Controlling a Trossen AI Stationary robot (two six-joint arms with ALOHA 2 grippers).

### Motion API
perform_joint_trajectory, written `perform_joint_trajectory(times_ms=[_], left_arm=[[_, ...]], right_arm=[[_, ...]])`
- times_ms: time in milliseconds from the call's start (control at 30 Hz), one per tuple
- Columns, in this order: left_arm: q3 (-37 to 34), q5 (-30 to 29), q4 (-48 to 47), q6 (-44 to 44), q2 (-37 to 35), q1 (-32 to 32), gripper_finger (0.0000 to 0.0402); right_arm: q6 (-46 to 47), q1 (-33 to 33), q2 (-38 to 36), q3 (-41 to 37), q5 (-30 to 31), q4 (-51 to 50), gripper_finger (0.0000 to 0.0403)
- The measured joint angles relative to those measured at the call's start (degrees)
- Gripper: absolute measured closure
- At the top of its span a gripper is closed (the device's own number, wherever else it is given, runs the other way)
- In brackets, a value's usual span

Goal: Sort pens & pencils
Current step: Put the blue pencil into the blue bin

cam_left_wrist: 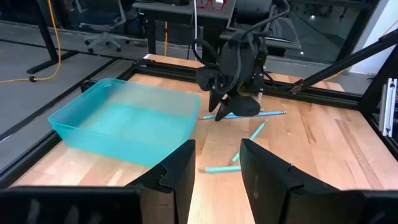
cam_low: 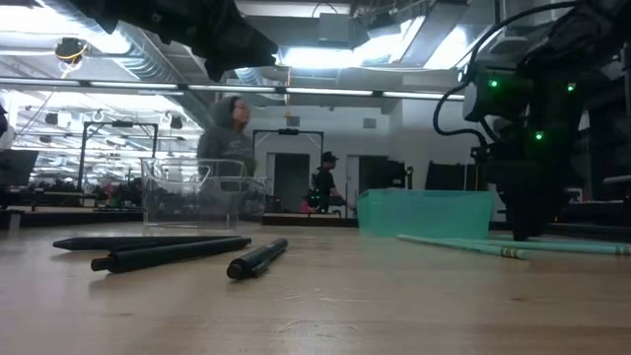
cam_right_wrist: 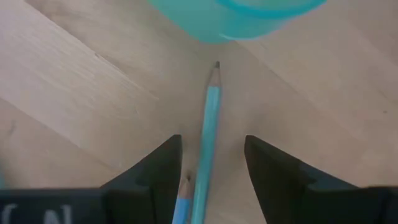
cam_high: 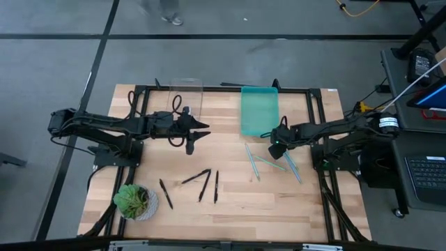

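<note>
Teal bin (cam_high: pixel 259 110) and clear box (cam_high: pixel 185 96) hold nothing visible — right gripper (cam_right_wrist: pixel 210 180) spread astride a blue pencil (cam_right_wrist: pixel 207 137).

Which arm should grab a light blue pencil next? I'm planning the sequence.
Right. Its open pincer already straddles a light blue pencil beside the teal bin. The left pincer hovers open near the clear container, away from the blue pencils.

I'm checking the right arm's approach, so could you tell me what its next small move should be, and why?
Probably lower slightly and close. The right gripper is open low over the table, its fingers on either side of a light blue pencil whose tip points at the teal bin. Nothing is gripped yet.
</note>
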Motion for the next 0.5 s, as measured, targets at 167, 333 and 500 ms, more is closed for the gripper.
perform_joint_trajectory(times_ms=[167,333,500], left_arm=[[0.0,0.0,0.0,0.0,0.0,0.0,0.0281],[0.0,0.0,0.0,0.0,0.0,0.0,0.0281],[0.0,0.0,0.0,0.0,0.0,0.0,0.0281]], right_arm=[[2.2,0.0,0.1,0.0,-1.5,0.0,0.0232],[2.8,0.0,0.0,-1.0,-2.4,0.6,0.0285],[2.7,0.0,0.0,-1.6,-2.7,1.0,0.0357]])
